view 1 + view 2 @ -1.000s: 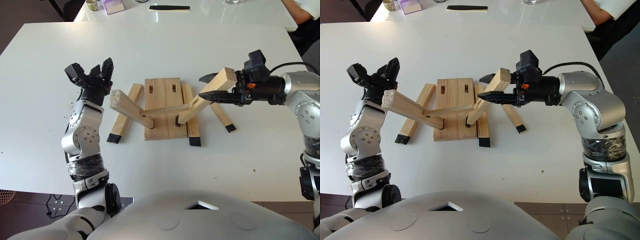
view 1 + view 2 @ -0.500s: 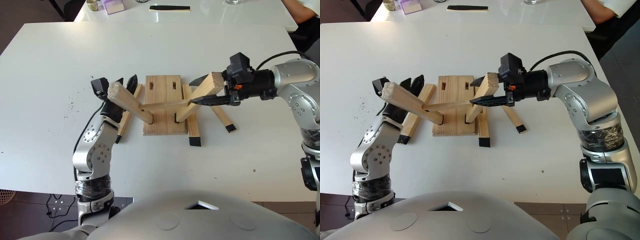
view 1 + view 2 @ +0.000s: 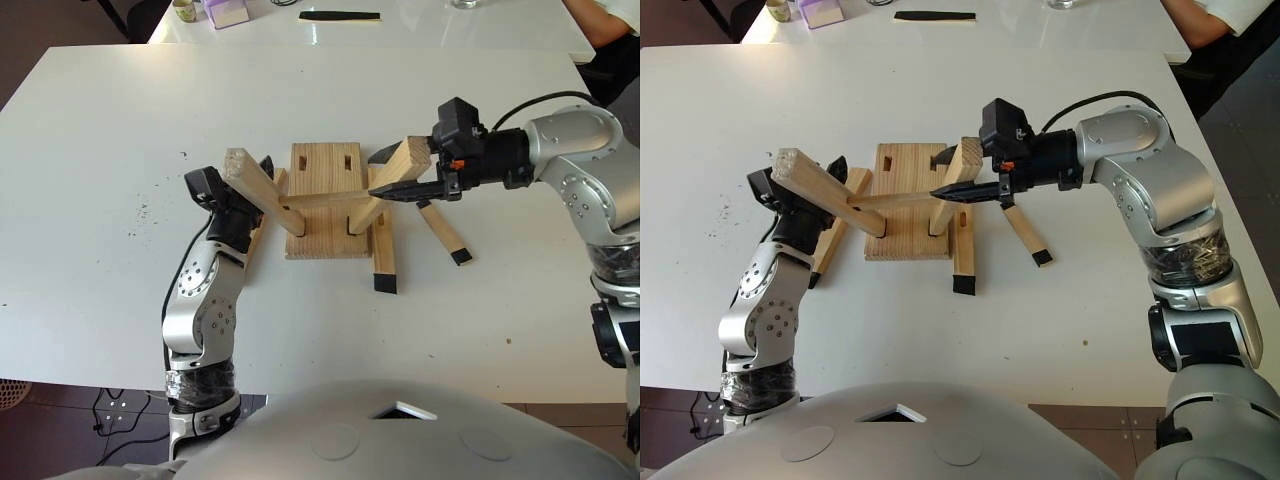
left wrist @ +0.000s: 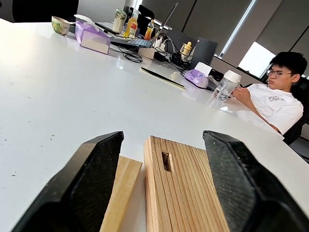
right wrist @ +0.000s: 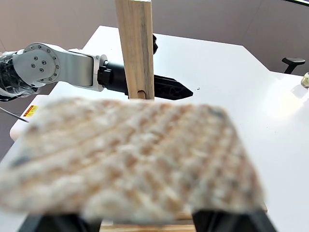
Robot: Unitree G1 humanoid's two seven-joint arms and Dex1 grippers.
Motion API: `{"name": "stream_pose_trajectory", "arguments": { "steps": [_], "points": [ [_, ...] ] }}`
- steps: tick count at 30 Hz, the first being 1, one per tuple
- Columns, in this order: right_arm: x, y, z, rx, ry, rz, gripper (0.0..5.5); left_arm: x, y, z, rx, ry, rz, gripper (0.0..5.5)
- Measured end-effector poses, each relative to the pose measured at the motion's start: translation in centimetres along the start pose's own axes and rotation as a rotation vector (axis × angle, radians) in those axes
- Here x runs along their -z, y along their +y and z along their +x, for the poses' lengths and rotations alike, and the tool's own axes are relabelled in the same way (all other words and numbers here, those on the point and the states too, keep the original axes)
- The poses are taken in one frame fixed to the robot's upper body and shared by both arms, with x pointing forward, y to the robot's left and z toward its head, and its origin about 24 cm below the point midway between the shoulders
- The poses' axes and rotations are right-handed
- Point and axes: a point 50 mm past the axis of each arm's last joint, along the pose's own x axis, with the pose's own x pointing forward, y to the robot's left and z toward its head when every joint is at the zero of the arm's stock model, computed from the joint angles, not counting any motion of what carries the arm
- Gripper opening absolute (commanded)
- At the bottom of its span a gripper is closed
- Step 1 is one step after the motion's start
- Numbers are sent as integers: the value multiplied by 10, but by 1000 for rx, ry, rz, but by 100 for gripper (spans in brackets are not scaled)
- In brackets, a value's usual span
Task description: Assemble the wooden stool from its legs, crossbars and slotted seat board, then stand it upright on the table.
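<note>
1. The right wrist view was mostly the blurry end of the right leg (image 5: 140, 159) (way too close to the lens), so the contact itself was hard to make out there.
2. The right gripper (image 3: 380, 176) had its jaws closed onto that tilted leg, 1 finger on each side, with the leg slanting up off the seat board (image 3: 325, 235).
3. The crossbar (image 3: 320, 200) joined it to the left leg (image 3: 250, 180), which half hid the left gripper (image 4: 163, 139) from the head views.
4. The left gripper's jaws were wide apart, gripping nothing. A loose leg (image 4: 120, 193) and the board's edge lay flat on the table (image 3: 120, 120) between them.
</note>
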Motion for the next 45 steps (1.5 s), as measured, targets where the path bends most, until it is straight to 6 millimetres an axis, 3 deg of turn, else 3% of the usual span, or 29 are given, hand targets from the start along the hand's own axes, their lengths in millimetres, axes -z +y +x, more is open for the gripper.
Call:
{"name": "stream_pose_trajectory", "arguments": {
  "steps": [12, 23, 29, 33, 36, 37, 39, 40, 42, 45],
  "points": [
    [-8, -12, -7, -24, 135, 6, 203, -1, -15, 0, 4, -25, 242, 306],
    [-7, -13, -2, 21, 149, 40, 204, -3, -9, 10, -7, -4, 229, 306],
    [-5, -10, 4, 63, 128, 31, 204, -34, 21, 9, -135, -124, 20, 306],
    [-5, -9, 3, 73, 124, 36, 204, -68, 38, 0, -241, -229, 40, 278],
    [-5, -9, 1, 81, 120, 39, 204, -109, 3, -1, -51, -369, 51, 231],
    [-6, -9, 1, 83, 119, 39, 204, -122, -31, -6, 154, -409, 34, 217],
    [-5, -9, 2, 83, 121, 43, 204, -124, -87, -23, 520, -371, 25, 188],
    [-5, -9, 2, 83, 121, 43, 204, -120, -102, -30, 620, -335, 17, 167],
    [-4, -8, 3, 85, 120, 44, 204, -110, -116, -40, 705, -241, 3, 133],
    [-4, -8, 3, 87, 119, 44, 204, -94, -118, -41, 668, -119, -2, 90]
  ]
}}
